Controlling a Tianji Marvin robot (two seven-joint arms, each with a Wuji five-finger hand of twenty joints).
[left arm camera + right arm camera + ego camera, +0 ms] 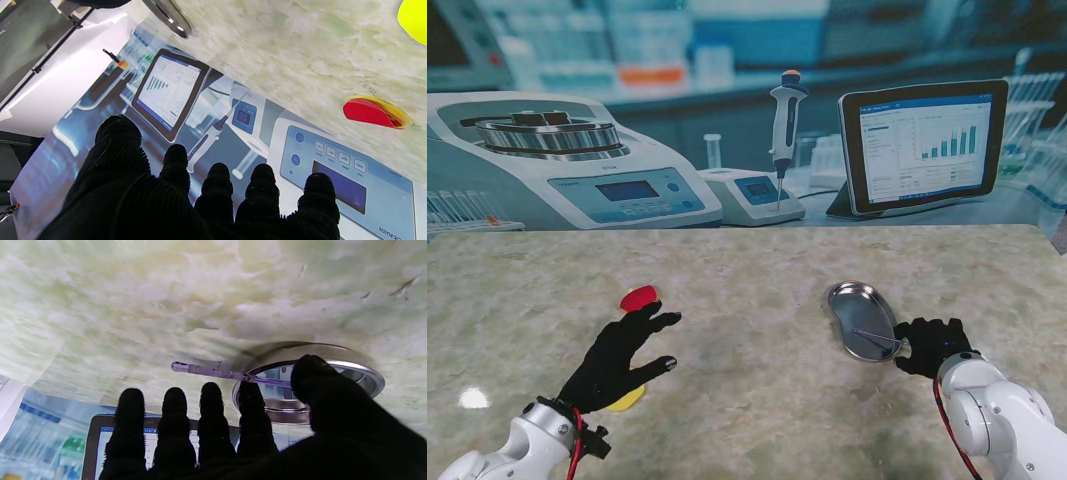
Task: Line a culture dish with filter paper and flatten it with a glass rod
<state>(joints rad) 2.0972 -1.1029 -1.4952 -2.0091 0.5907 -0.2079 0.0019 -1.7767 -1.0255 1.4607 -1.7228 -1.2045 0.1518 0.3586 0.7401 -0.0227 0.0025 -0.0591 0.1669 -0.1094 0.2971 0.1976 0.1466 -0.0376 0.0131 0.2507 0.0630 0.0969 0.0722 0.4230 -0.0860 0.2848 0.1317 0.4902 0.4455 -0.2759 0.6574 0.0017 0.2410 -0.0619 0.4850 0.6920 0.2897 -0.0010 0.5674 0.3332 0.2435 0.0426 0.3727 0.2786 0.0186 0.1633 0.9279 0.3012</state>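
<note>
Reaching for the glass rod (217, 372) lying across the metal tray (861, 318) rim, right hand (933, 345) has fingers near it, grip unclear. Left hand (619, 360) open, holding nothing, over yellow disc (629, 400); red dish (638, 297) just beyond. Lining looks not started

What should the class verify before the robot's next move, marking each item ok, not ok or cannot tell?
1. Glass rod within reach of the right hand: ok, it lies across the metal tray's rim at the fingertips.
2. Rod gripped: cannot tell.
3. Left hand free: ok, open, fingers spread.
4. Red piece lying flat: not ok, it looks tilted.
5. Yellow disc unobstructed: not ok, partly under the left hand.
</note>
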